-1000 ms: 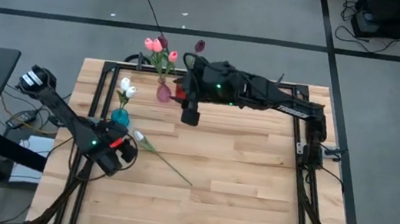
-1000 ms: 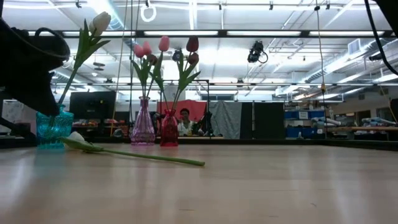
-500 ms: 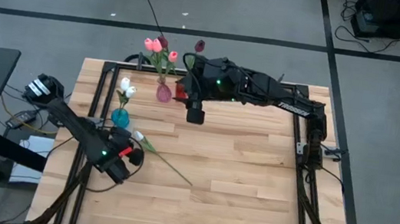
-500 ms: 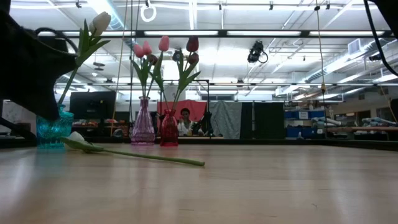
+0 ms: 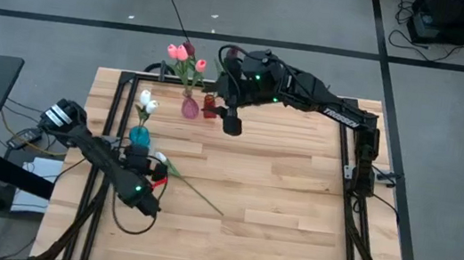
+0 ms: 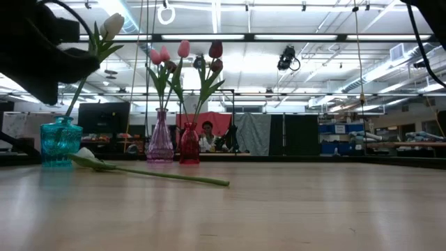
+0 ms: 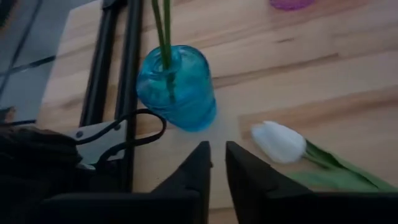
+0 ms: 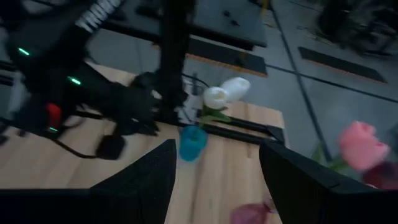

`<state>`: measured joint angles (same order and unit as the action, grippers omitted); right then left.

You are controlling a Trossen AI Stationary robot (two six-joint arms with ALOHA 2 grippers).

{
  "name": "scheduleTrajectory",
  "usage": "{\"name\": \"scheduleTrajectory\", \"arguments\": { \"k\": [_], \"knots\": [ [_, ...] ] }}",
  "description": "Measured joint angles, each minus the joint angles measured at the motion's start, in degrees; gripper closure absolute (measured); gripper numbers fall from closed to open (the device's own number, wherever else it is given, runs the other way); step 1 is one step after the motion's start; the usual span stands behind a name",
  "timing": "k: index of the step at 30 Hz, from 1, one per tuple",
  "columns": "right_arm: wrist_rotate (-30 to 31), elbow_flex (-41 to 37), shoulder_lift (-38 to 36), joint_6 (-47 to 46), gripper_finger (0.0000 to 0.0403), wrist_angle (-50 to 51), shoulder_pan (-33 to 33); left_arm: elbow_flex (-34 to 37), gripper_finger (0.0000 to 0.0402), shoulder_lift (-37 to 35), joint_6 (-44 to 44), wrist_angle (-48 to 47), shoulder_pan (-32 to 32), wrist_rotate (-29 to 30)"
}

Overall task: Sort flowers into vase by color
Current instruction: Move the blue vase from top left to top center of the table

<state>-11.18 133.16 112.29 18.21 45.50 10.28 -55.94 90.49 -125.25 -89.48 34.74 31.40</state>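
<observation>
One white tulip lies flat on the table, its head (image 5: 159,157) (image 7: 278,142) near the blue vase (image 5: 139,136) (image 7: 178,87) and its stem (image 6: 167,176) running toward the near right. The blue vase holds white tulips (image 5: 146,99), the pink vase (image 5: 190,107) pink ones (image 5: 177,52), and the red vase (image 5: 209,106) maroon ones (image 6: 215,50). My left gripper (image 5: 149,169) (image 7: 217,158) hovers shut just near of the blue vase, beside the lying tulip's head. My right gripper (image 5: 231,123) (image 8: 217,149) hangs open to the right of the red vase, touching nothing.
The three vases stand in a cluster at the table's far left. Black frame rails (image 5: 113,114) run along the table's edges. A black cable (image 7: 134,124) lies beside the blue vase. Bare wood (image 5: 286,200) fills the middle and right. A person sits far behind the table (image 6: 207,132).
My left arm has turned its gripper nearly in place, and in the low view it has risen clear of the blue vase. My right gripper has turned slightly but stayed about where it was. The lying tulip has stayed where it was.
</observation>
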Motion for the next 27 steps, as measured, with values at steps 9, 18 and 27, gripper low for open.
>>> {"name": "scheduleTrajectory", "arguments": {
  "k": [9, 18, 27],
  "knots": [
    [-4.29, 0.0, 0.0, 2.52, 0.0163, 0.78, 0.75, 0.0, 0.02, 2.51, -1.23, -0.04, -6.05, 3.17],
    [-8.54, 0.0, 0.0, 4.41, 0.0163, 2.11, 1.34, 0.26, 0.0112, 7.69, -1.14, -0.41, -7.73, 0.27],
    [-11.58, 0.0, 0.0, 4.93, 0.0163, 2.25, 1.27, 4.47, 0.011, 10.29, -1.28, -0.07, -7.78, -0.02]
  ]
}}
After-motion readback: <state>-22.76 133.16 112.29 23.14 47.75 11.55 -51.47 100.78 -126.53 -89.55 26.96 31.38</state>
